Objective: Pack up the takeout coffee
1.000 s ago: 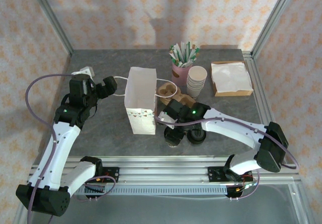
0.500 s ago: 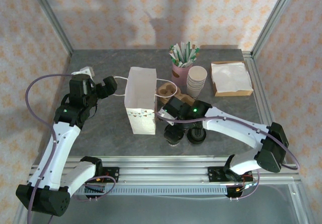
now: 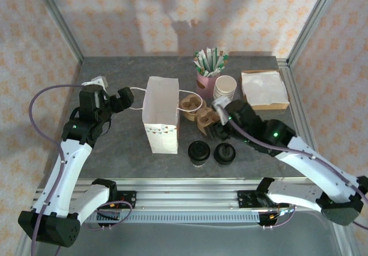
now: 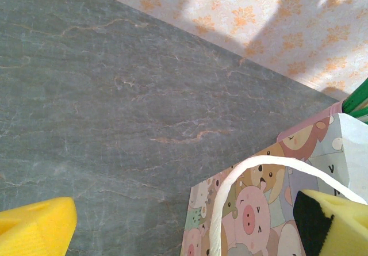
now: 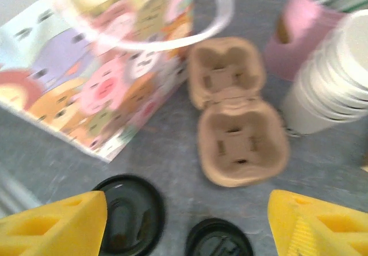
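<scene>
Now, table: grey stone-look top; all the items for the job sit mid-table.
paper bag: upright with its mouth up, left of the carrier. Its white handle arches between the left fingers and is not pinched.
left gripper: jaws wide and empty, beside the bag's left face. Judged best used to steady the bag or hold its mouth open.
right gripper: jaws spread wide with nothing in them; it hangs above the carrier and the two black discs.
cup carrier: two brown pulp wells, both empty, just right of the bag.
takeout coffee: black-lidded cup standing on the table toward the near edge, just front-right of the bag and not touching it. In the right wrist view it is the larger disc, by the left finger.
loose lid: just right of the coffee and sitting lower.
step, judged: the reach for the cup carrier.
doing it well: centre the jaws on the cup carrier, not the coffee. Come straight down and close on the carrier's wall. Keep the carrier level and lift it clear of the bag's top edge.
hidden, bag: its inside cannot be seen.
hidden, coffee: the paper wall barely shows from above, and whether it is full cannot be told.
hidden, destination: carrier well or bag, cannot tell.
blur: the right wrist view is soft, and it cuts off the loose lid's near edge.
</scene>
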Controlling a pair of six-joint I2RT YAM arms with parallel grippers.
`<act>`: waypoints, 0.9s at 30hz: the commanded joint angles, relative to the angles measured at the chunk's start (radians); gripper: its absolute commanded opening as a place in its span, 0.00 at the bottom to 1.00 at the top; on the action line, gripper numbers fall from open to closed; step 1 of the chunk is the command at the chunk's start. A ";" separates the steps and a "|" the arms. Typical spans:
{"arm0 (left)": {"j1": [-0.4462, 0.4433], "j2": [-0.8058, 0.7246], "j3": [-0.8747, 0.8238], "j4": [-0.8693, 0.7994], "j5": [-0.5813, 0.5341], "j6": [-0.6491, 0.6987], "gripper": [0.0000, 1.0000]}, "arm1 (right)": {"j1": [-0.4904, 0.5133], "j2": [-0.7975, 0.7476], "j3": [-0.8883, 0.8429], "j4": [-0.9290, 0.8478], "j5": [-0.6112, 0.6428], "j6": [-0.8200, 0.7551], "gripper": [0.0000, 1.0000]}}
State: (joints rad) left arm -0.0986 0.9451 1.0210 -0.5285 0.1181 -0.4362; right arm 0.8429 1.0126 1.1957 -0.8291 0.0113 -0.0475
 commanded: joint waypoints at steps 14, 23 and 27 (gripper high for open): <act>-0.009 -0.034 0.039 -0.016 -0.025 0.023 0.98 | -0.309 0.474 0.136 0.091 -0.298 -0.093 0.45; -0.009 -0.034 0.040 -0.013 -0.017 0.021 0.98 | -0.309 0.636 0.192 0.077 -0.319 -0.231 0.46; -0.009 -0.032 0.039 -0.014 -0.017 0.023 0.98 | -0.308 0.695 0.235 0.045 -0.306 -0.269 0.47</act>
State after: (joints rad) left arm -0.0986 0.9260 1.0321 -0.5297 0.1177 -0.4358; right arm 0.5358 1.6791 1.3769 -0.7624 -0.2974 -0.2581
